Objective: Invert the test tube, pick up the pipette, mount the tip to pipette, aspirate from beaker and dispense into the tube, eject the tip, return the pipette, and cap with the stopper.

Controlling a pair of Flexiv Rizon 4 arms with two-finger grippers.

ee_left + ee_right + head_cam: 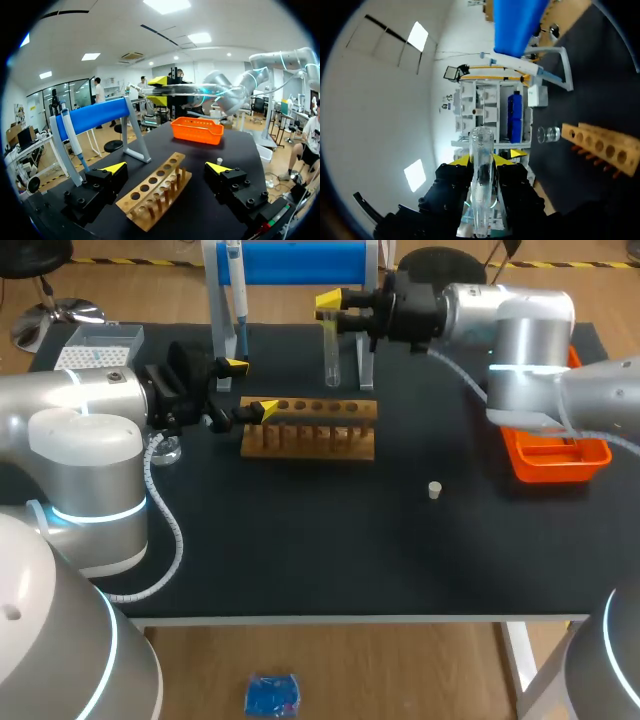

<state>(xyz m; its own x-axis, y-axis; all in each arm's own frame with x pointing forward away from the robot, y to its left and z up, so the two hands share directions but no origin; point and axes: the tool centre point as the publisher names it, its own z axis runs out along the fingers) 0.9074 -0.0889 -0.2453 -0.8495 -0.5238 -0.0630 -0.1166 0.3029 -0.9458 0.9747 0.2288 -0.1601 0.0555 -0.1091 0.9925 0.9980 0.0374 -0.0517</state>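
**Test tube held level behind the rack**

The test tube [331, 360] hung level in the air, its long axis horizontal, just behind the middle of the wooden rack [310, 427]. The right gripper [332, 312] was closed on its far part, one yellow-tipped finger pressing from each side. In the right wrist view the tube ran straight out between those fingers. Neither end pointed down.

The rack lay with its row of holes running from left to right across the table [330, 550]. Any move to seat the tube would therefore be a turn upright and a short drop forward and down, and the left arm was plainly the nearer one.

The left gripper [248, 388] sat at the rack's left end with its fingers spread wide. They were well above the wood and it held nothing. They did not touch the rack.

The pipette [236, 290] hung on its blue stand [300, 262] behind the rack. The beaker [165, 450] stood beside the left arm. The stopper [434, 490] lay alone on the table to the right, near an orange tray [555, 455].
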